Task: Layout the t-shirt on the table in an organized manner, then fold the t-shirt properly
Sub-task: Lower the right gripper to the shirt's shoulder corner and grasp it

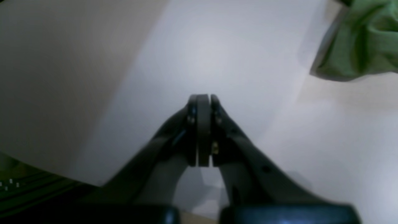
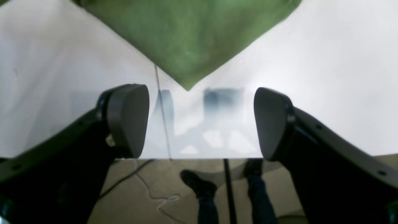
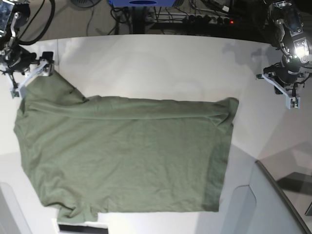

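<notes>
Lying mostly flat on the table [image 3: 146,58], the shirt [image 3: 126,156] looks folded over once along its far edge, so layout seems done and the fold begun; a rumpled sleeve at the shirt's near corner and the remaining folds are, by my judgement, still to do. At the shirt's far corner on the base view's left, the right gripper [image 2: 200,123] stands with jaws wide apart, holding nothing, a shirt corner just ahead of it. Off the shirt's opposite end, well apart from the cloth, the left gripper [image 1: 203,99] hangs with jaws pressed together, empty
</notes>
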Controlling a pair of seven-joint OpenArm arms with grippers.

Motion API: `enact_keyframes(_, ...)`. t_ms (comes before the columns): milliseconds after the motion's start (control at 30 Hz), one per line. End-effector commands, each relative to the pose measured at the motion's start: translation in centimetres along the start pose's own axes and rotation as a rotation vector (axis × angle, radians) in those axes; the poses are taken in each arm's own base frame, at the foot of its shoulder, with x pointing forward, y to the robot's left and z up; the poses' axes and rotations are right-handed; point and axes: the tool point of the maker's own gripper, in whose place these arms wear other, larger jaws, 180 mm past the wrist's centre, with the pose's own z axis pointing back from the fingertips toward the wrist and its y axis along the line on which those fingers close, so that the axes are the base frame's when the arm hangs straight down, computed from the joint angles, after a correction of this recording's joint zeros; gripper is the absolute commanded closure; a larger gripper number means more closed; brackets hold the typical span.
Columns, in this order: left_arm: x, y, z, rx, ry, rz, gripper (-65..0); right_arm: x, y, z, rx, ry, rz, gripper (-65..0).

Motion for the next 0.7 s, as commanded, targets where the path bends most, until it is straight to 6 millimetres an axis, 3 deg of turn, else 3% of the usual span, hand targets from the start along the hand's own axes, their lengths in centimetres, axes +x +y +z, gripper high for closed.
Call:
enact_keyframes(0, 1.5, 0.4, 0.2, 0.006, -0.044, -0.012, 0.0, 1.1, 0.0, 0.1, 0.008, -0.038, 0.001, -49.8)
enact_keyframes(300, 1.8, 0.4, 0.2, 0.006, -0.05, -0.01, 0.0, -0.6, 1.1, -3.0, 0.069, 0.004, -0.042, -49.8)
enact_keyframes(467, 1.8, 0.4, 0.2, 0.006, -0.05, -0.01, 0.0, -0.6, 1.6, -3.4, 0.082, 0.002, -0.044, -48.2)
enact_keyframes(500, 1.8, 0.5, 0.2, 0.007, -0.05, -0.009, 0.0, -0.6, 1.7, -3.5, 0.086, 0.003, -0.042, -44.7)
enact_keyframes(567, 1.8, 0.5, 0.2, 0.007, -0.05, -0.009, 0.0, -0.5, 1.8, -3.4, 0.086, 0.006, -0.037, -30.9)
enact_keyframes(633, 1.8, 0.5, 0.2, 0.007, -0.05, -0.009, 0.0, -0.7, 1.8, -3.4, 0.087, 0.02, -0.037, -8.0)
enact_keyframes(667, 1.8, 0.5, 0.2, 0.007, -0.05, -0.009, 0.0, -0.8, 1.8, -3.2, 0.085, 0.033, -0.032, 0.0)
